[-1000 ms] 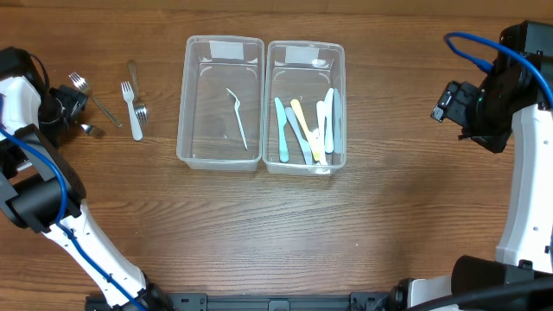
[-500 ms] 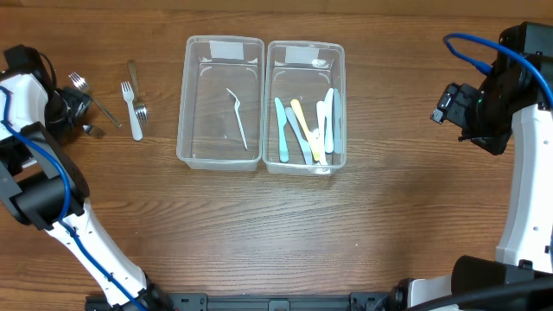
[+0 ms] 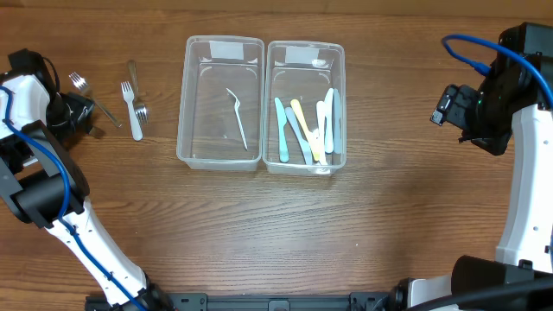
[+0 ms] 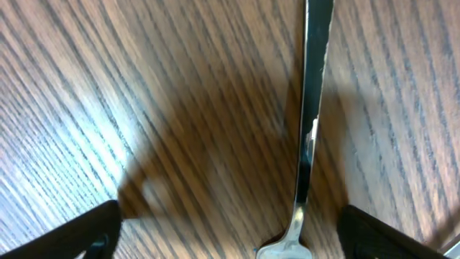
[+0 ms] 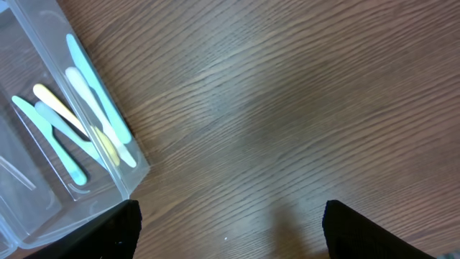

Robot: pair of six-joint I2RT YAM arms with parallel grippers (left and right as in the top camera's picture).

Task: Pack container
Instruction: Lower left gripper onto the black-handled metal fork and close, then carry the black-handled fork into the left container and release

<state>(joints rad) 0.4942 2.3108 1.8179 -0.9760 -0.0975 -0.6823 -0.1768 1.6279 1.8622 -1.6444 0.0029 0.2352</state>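
So the left pincer is spread wide. One finger sits on each side of a metal utensil, and neither one touches it, so it's got nothing in its grip. The utensil lies flat on the table. Its long axis runs almost straight away from the fingertips, leaning just a bit toward the right-hand finger. The narrow neck is down at the fingertip end, closer to that right-hand finger than to the other. The wider handle points away from the pincer. The head gets cut off by the frame, so I can't tell what kind of utensil it is.

From overhead, this pincer sits right by the left border of the view. A metal fork is just beside it, and I can't say whether that's the same piece. Further out on its bin side there's a white fork, with another metal one touching or overlapping it. Beyond those is the left bin, well apart, with one clear utensil lying lengthwise in it. There's lots of bare wood toward the near edge of the table.

The right pincer is also gaping and holding nothing, over open wood. The right bin is off its left finger, with pastel knives lying lengthwise inside.
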